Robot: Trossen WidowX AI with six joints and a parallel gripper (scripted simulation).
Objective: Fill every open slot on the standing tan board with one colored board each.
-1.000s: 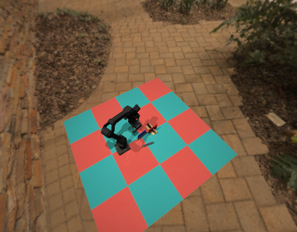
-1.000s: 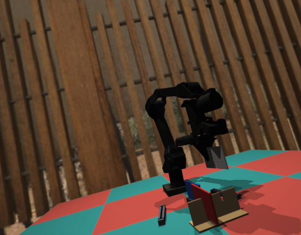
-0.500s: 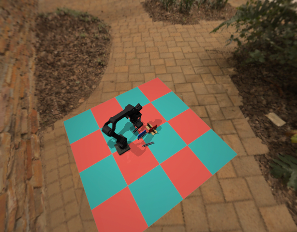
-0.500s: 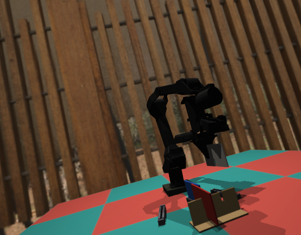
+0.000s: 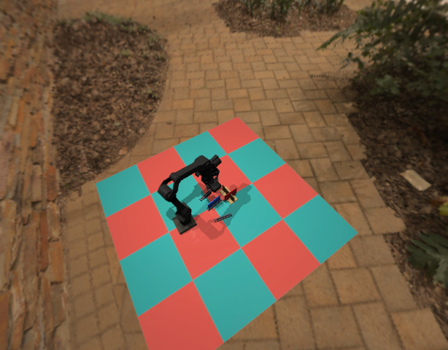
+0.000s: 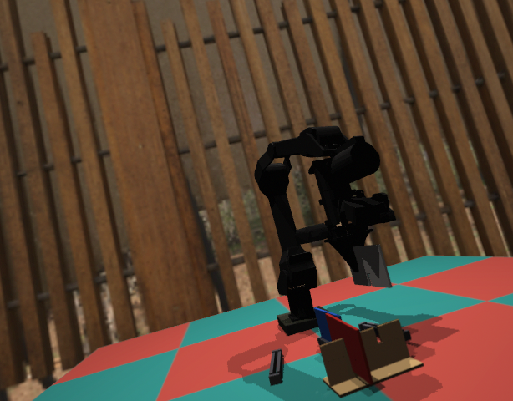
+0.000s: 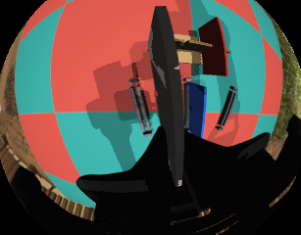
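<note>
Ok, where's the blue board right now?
The blue board stands in its holder, between the red board and the arm's base in the top view.

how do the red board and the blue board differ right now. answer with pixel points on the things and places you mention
The red board (image 5: 230, 194) (image 6: 349, 345) (image 7: 214, 49) sits crosswise in the tan board (image 5: 229, 198) (image 6: 388, 345) (image 7: 189, 56); the blue board (image 5: 214, 202) (image 6: 322, 322) (image 7: 197, 110) stands in a black holder. Red shows a broad face to the wrist camera beyond the tan board, while blue stands nearer that camera. Both are upright and out of the gripper (image 6: 363, 254).
</note>
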